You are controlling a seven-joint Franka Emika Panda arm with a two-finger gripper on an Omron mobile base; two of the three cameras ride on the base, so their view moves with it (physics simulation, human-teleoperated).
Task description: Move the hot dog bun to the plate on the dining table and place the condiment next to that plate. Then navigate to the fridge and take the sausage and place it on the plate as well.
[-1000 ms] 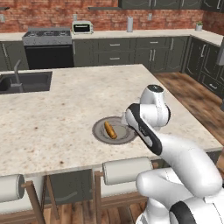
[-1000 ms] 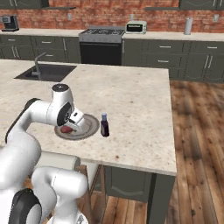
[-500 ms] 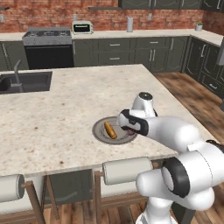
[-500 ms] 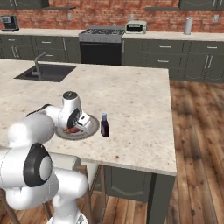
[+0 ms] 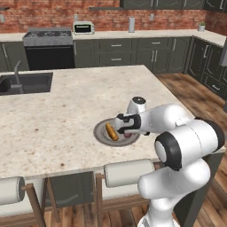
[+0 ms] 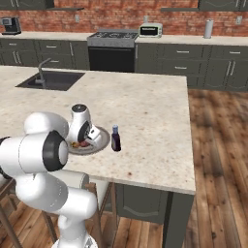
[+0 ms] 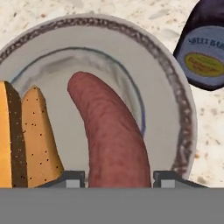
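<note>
Arm: folded low over dining table (image 5: 66, 111), wrist bent toward plate (image 7: 170, 87). Gripper (image 7: 118, 177): jaws partly closed, one either side of sausage (image 7: 111, 135) on plate beside hot dog bun (image 7: 26, 135). Condiment bottle (image 6: 116, 138) just beside plate.

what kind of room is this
A home-style kitchen, rendered rather than real: a black stove against the red brick back wall, a sink with a faucet set into the speckled stone island counter, and dark grey cabinets.
</note>
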